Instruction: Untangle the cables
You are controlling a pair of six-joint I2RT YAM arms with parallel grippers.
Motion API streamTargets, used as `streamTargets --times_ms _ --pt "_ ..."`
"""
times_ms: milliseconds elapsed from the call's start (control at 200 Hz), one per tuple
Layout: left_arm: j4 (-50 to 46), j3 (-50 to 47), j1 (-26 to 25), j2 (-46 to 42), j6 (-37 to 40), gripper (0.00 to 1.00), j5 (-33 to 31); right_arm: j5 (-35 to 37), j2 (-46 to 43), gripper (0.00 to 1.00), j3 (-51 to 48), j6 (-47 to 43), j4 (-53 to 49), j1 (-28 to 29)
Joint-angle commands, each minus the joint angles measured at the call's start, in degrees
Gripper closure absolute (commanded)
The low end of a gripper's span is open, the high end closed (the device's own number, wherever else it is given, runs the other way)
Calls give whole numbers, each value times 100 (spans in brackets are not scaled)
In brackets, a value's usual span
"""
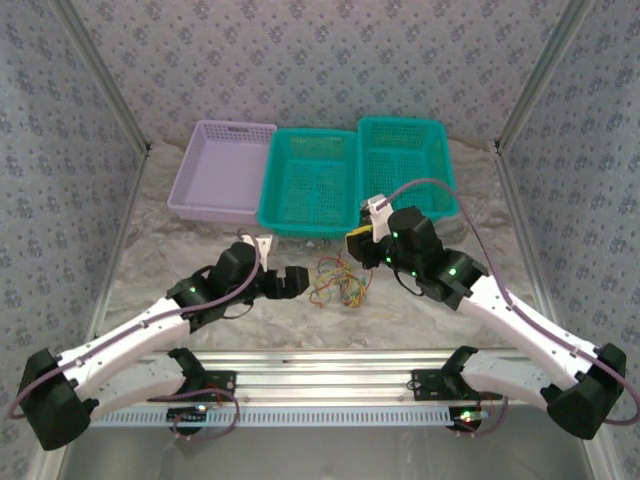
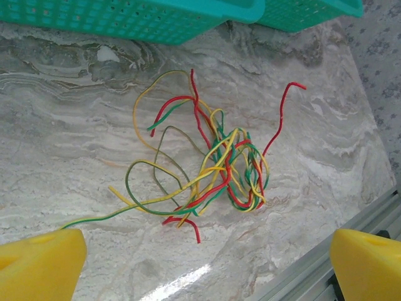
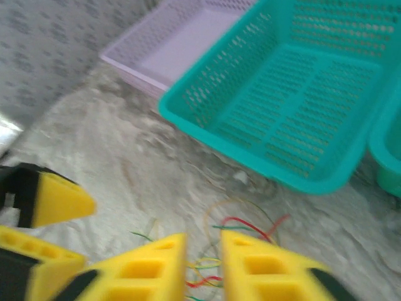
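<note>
1. You see the cables (image 2: 213, 163) as thin wires in smooth, faintly shiny plastic sheathing.
2. Your table (image 2: 69, 138) has a marble-look top, smooth and glossy, with a bright streak of glare near its front edge.
3. The lilac basket (image 1: 205, 212), the middle teal basket (image 1: 305, 222) and the end teal basket (image 1: 405, 123) are all moulded plastic with perforated walls and a dull sheen.
4. The yellow fingers (image 2: 37, 266) look matt; you cannot tell foam from plastic.
5. The front rail (image 1: 330, 385) is bare, ribbed metal.
6. The walls (image 1: 300, 60) look matt and printed.
</note>
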Motion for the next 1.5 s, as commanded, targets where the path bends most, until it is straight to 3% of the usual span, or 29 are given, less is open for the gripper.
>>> streamTargets --times_ms 0,70,210,310,610,799,984,1154,1499 --pt "-121 -63 -107 198 -12 0 91 185 48 51 -502 413 -407 -87" --pt "-211 -52 -179 330 -10 0 37 380 -5 36 -833 581 -330 -226" --pt "-225 -134 -253 299 -36 0 -48 196 122 27 -1261 688 -78 -765" --pt "-239 -166 -253 185 -62 0 -146 95 425 26 -1457 705 222 -1025" --pt "-312 -162 -259 137 -61 0 -220 76 1673 27 -1411 626 960 -992" --pt "-314 -243 -262 57 -99 0 -260 -65 2121 41 -1299 592 1278 -1007" --pt "-308 -306 -269 -11 -129 0 -273 -374 2470 68 -1280 672 1494 -1066" --pt "-303 -383 -270 -106 -153 0 -302 -338 2245 100 -1236 712 1346 -1041" --pt "-99 -378 -372 151 -226 0 -204 67 746 100 -700 659 664 -654"
